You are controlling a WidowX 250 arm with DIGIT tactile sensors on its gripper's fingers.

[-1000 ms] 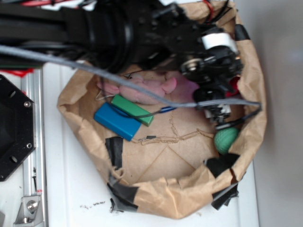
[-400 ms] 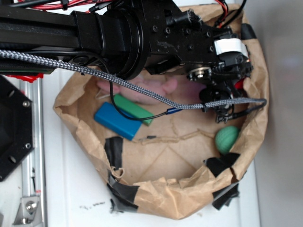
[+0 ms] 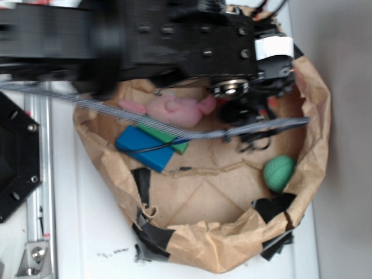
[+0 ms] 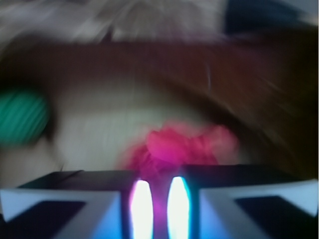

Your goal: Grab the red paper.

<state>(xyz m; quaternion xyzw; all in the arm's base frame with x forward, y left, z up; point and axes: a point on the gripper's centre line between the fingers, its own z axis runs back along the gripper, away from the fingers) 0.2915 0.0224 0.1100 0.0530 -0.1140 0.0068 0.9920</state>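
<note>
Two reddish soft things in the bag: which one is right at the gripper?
The red paper, a crumpled wad just ahead of the gripper in the wrist view. The pink plush toy lies farther left, against the bag wall.

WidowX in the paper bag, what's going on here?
The arm is holding the red paper in the brown paper bag. The wrist view is blurred, but shows the red wad just ahead of the gripper, whose fingers look close together with part of it between them, so it is grasped. A green ball, a pink plush toy and blue and green blocks lie untouched.
</note>
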